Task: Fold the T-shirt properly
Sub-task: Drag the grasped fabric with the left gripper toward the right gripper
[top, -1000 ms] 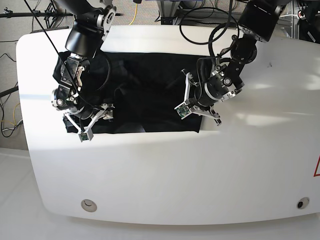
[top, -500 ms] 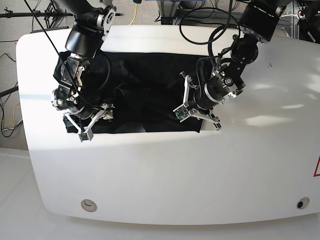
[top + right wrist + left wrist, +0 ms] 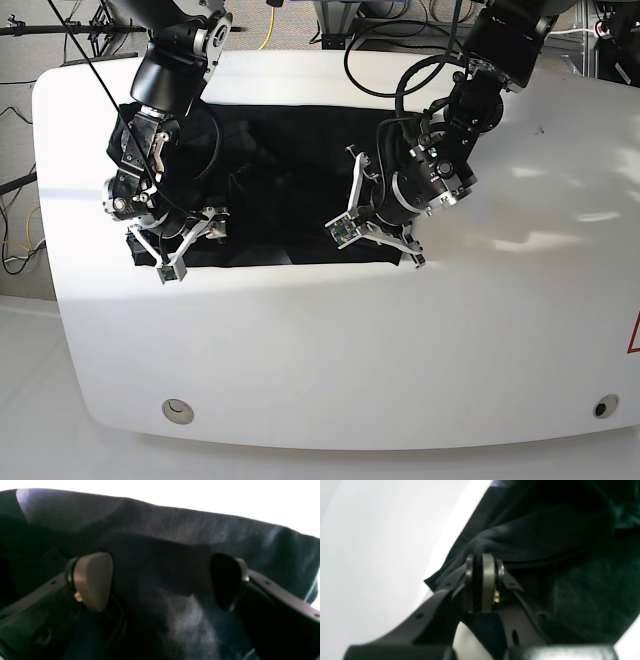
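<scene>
On the white tabletop [image 3: 330, 340] lies the T-shirt [image 3: 290, 170], a big black cloth spread across the far half, from about ten o'clock to one o'clock.

The left arm's fingers [image 3: 483, 580] are pressed tight together, and a bunched fold of the shirt's edge is pinched between them. In the base view this hand [image 3: 375, 225] sits at about three o'clock of the shirt. It has slid toward nine o'clock since a moment ago, carrying that edge in over the cloth. The near corner at about five o'clock has stayed about where it was. That looks like the start of folding one side over the middle.

The right arm's fingers [image 3: 160, 580] are spread wide with only shirt cloth seen between them, and they grip nothing. This hand [image 3: 175, 245] is at about eight o'clock of the shirt and has not moved.

The fold looks only just begun.
</scene>
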Robot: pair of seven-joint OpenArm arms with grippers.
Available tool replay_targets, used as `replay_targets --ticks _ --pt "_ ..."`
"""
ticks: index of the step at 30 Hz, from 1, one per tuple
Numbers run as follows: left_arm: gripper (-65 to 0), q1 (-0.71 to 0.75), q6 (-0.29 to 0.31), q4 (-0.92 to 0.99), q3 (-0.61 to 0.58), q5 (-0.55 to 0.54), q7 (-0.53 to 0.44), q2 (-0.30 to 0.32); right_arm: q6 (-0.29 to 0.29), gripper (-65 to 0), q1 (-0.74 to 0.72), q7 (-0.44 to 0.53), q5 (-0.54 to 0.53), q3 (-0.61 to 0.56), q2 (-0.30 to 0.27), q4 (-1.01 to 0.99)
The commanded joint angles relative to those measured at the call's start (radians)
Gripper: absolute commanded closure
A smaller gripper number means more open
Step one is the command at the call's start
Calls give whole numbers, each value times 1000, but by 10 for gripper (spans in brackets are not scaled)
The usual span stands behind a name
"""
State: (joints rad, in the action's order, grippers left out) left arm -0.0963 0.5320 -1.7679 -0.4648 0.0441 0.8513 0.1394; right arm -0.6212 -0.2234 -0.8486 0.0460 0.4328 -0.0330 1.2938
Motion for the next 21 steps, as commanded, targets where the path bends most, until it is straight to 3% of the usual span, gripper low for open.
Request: replay_targets --ticks 1,14,21 --pt "-1 -12 20 -20 2 -5 6 -37 -1 -591 11 -88 12 -1 6 -13" --pt "-1 37 30 -20 -19 -3 30 -111 -1 -591 11 -88 12 -1 6 -13" --pt "-1 39 32 -30 -74 -10 127 -114 -1 -591 6 -88 15 -1 6 -13"
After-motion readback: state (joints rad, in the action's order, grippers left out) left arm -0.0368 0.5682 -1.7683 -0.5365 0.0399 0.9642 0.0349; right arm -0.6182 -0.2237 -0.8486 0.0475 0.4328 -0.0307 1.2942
